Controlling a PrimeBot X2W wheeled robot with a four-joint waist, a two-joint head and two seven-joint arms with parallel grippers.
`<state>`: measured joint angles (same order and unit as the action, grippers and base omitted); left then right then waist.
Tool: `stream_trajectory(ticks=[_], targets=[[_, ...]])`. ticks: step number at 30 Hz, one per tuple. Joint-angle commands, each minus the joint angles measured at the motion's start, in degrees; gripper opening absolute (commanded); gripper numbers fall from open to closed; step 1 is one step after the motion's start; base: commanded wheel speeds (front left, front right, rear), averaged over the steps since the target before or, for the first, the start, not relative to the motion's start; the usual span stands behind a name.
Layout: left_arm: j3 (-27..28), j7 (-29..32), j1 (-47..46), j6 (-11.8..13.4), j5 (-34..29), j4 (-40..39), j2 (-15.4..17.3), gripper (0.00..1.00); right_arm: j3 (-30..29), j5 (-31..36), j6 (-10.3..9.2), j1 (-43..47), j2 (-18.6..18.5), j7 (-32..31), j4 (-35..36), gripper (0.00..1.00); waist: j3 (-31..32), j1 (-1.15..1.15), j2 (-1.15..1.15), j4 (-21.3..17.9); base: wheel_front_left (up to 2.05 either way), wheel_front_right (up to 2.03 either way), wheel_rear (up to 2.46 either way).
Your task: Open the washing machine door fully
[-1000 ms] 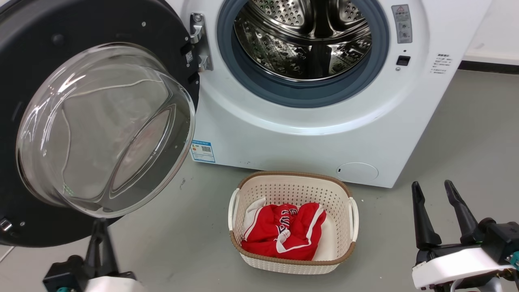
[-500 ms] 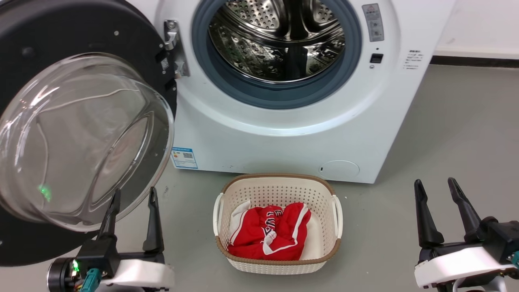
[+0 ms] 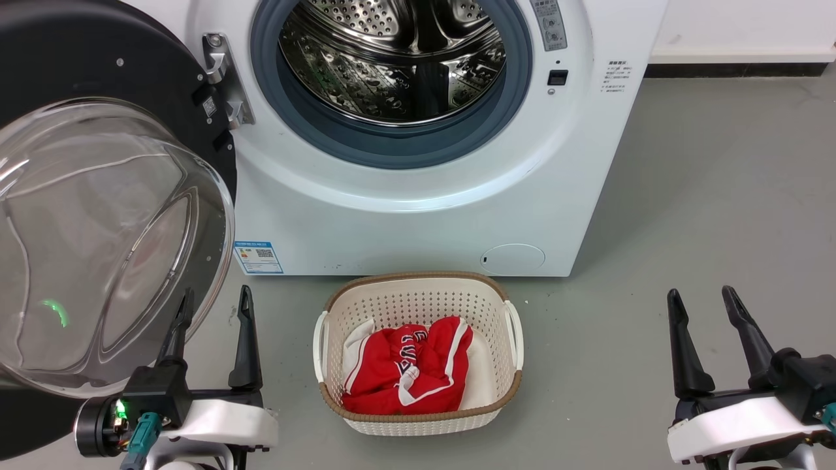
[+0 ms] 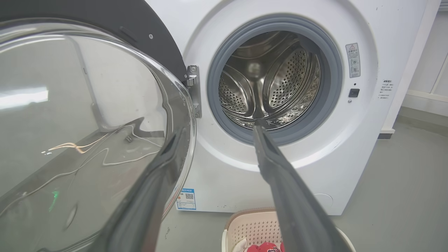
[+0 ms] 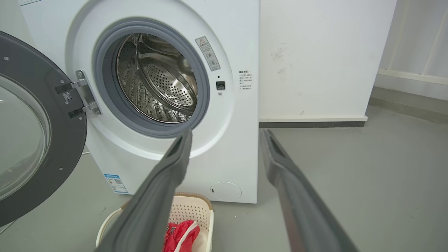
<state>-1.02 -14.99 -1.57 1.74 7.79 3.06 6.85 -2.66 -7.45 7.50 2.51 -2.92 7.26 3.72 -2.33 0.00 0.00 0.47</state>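
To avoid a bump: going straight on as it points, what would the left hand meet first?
Likely the washer front near the hinge; the door glass lies very close on the left. Depth unclear.

Grey floor [image 3: 718, 196], smooth and matt, with a small dark scuff [image 5: 102, 210] near the washer's left front corner. The white washer [image 3: 405, 215] stands on it, beside a white wall [image 3: 751, 26]. A dark skirting [image 3: 738, 69] runs along the wall's foot where it meets the floor. A cream basket [image 3: 418, 301] with a brown rim and white side handles stands upright on the floor just in front of the washer, near it but not touching, below the drum opening. To the right of washer and basket the floor runs on, even grey, as far as the skirting
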Motion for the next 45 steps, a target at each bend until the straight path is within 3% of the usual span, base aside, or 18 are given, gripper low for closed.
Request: stream_trajectory(ticks=[1, 26, 27, 31, 45], targets=[[0.25, -0.27, -0.91, 0.04, 0.23, 0.09, 0.31, 1.00, 0.11, 0.32, -0.02, -0.44, 0.09, 0.23, 0.01, 1.00, -0.11, 0.00, 0.00, -0.13, 0.00, 0.00, 0.00], [0.01, -0.27, -1.46, 0.05, -0.41, 1.11, 0.60, 1.00, 0.48, -1.11, -0.02, -0.78, 0.09, 0.35, -0.33, 1.00, -0.45, 0.00, 0.00, -0.11, 0.00, 0.00, 0.00], [-0.10, 0.01, -0.98, -0.03, -0.21, 1.01, 0.35, 0.00, 0.41, -1.03, 0.00, -0.20, 0.00, 0.06, -0.27, 0.00, -0.44, 0.00, 0.00, -0.11, 0.00, 0.00, 0.00], [-0.20, 0.34, -0.40, -0.04, 0.02, 2.65, -0.13, 0.00, 0.49, -1.21, 0.00, 0.51, 0.02, -0.07, -1.71, 0.00, -0.43, 0.00, 0.00, -0.12, 0.00, 0.00, 0.00], [1.43, 4.45, -1.44, -1.77, 15.77, 4.33, -0.84, 0.00, 0.84, -17.91, 0.00, -1.27, -0.88, -1.69, -4.52, 0.00, -0.14, 0.00, 0.00, -0.16, 0.00, 0.00, 0.00]])
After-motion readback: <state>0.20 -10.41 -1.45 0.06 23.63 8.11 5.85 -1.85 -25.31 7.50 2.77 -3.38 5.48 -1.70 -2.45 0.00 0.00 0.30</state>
